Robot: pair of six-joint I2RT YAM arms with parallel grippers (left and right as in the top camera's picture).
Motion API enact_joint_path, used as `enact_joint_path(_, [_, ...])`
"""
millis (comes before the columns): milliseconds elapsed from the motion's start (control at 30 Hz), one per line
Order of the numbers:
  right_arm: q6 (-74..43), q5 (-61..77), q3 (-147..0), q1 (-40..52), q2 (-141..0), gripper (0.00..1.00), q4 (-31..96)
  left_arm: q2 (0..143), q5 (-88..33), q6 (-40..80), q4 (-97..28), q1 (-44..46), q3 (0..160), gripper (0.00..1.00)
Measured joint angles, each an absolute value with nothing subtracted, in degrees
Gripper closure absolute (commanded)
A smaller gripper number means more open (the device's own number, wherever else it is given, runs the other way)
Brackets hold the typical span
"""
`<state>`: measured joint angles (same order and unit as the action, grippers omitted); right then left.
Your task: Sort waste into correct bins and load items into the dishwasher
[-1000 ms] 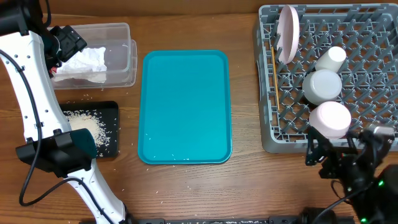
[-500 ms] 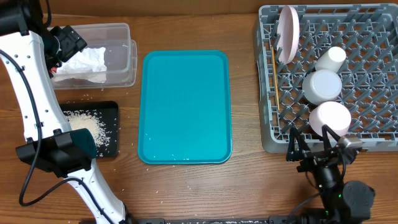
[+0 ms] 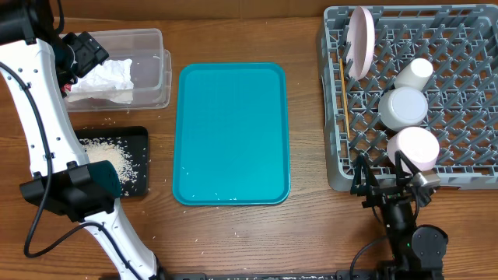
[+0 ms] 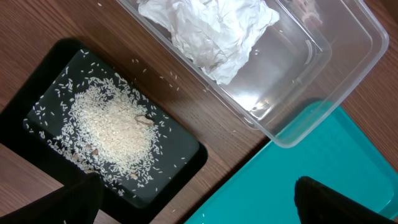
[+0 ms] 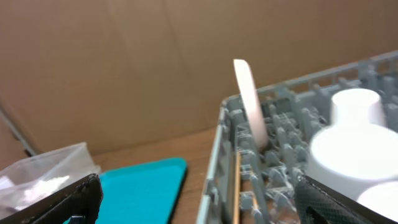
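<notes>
Task looks near done.
- Napkin (image 3: 105, 78) sits in clear tub (image 3: 152, 39).
- Rice (image 3: 105, 159) heaped in black tray (image 3: 138, 138); few stray grains on tabletop (image 3: 311, 233) beside it.
- Dish rack (image 3: 333, 155) holds upright plate (image 3: 360, 43), cup (image 3: 414, 72), two bowls (image 3: 403, 107), chopsticks (image 3: 341, 85).
- Teal tray (image 3: 231, 132) bare but for specks.
- Red wrapper not discernible.
- Left gripper (image 4: 196, 202) above tub and black tray, jaws spread, empty.
- Right gripper (image 3: 383, 179) just outside rack, jaws spread, empty.

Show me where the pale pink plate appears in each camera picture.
Overhead: plate upper right, on edge in the grey rack.
Left wrist: not in it.
Right wrist: plate at centre, upright in the rack.
Shared landmark: teal tray, seen in all three.
</notes>
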<state>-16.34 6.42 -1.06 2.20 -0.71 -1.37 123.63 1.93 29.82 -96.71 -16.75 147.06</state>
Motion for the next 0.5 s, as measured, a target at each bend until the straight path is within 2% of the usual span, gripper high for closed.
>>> enact_joint_path(133, [-16.27, 3.86, -1.06, 2.31, -0.75, 0.0, 5.26, 123.63, 1.91, 29.85, -96.68, -16.73, 147.06, 0.0])
enact_joint_path(500, [-12.97, 2.44, -1.06, 2.37, -0.73, 0.0, 5.15, 123.63, 1.91, 29.85, -96.68, -16.71, 147.06, 0.0])
